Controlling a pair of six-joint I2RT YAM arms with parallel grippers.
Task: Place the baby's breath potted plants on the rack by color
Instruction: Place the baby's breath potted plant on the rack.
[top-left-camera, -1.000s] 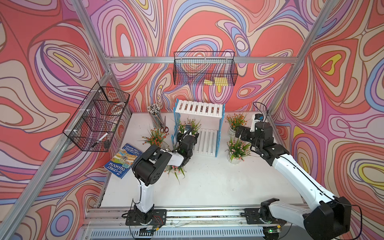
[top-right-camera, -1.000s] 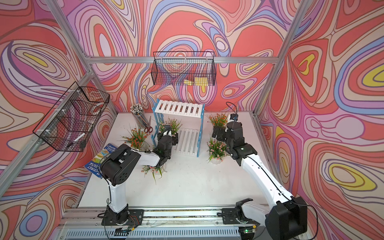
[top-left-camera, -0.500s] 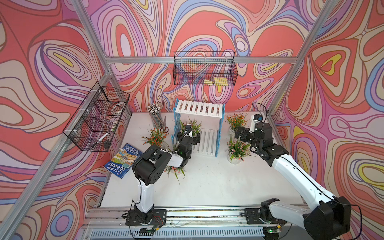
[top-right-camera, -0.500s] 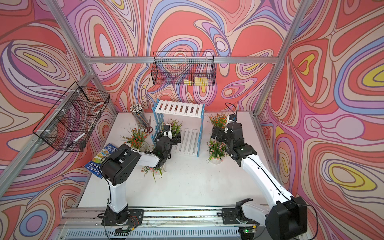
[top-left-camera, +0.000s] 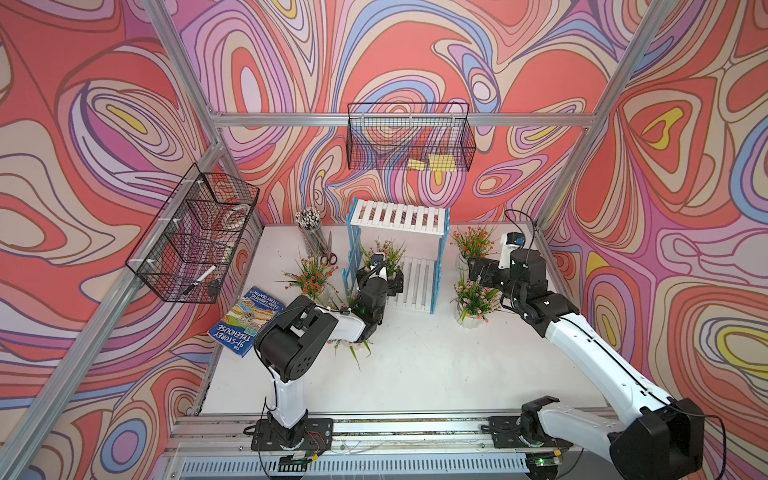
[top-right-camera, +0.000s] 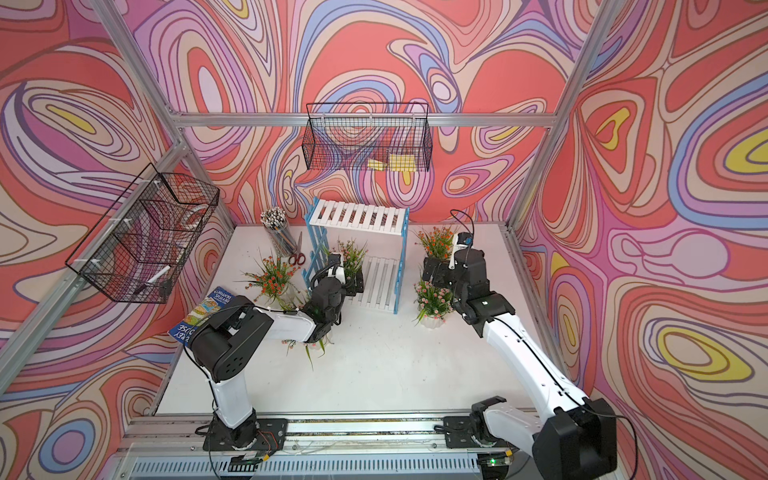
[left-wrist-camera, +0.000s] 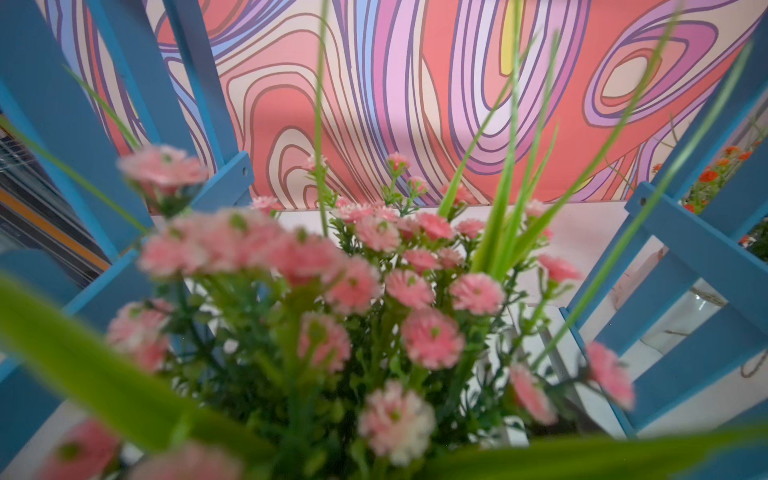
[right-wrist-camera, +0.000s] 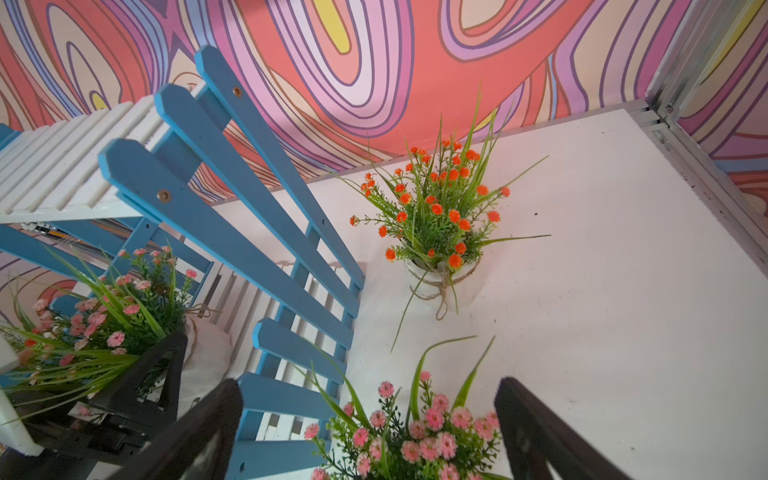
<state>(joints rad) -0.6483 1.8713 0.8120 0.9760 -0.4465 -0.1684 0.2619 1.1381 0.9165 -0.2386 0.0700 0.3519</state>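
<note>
My left claw (top-left-camera: 379, 272) gapes wide around the pink plant (top-left-camera: 384, 249) set low in the rack (top-left-camera: 397, 216), mid-frame. Placing looks done, so next I back out gently. My right claw (right-wrist-camera: 368, 386) gapes too.

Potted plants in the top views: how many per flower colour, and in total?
Pink: 3 - shelved plant, near left plant, near right plant
Orange: 2 - far left plant, far right plant
Total: 5

rack (top-right-camera: 360, 216) lower shelf — pink plant (top-right-camera: 352, 251) | left pincer (top-right-camera: 351, 277) — just beside it
</note>
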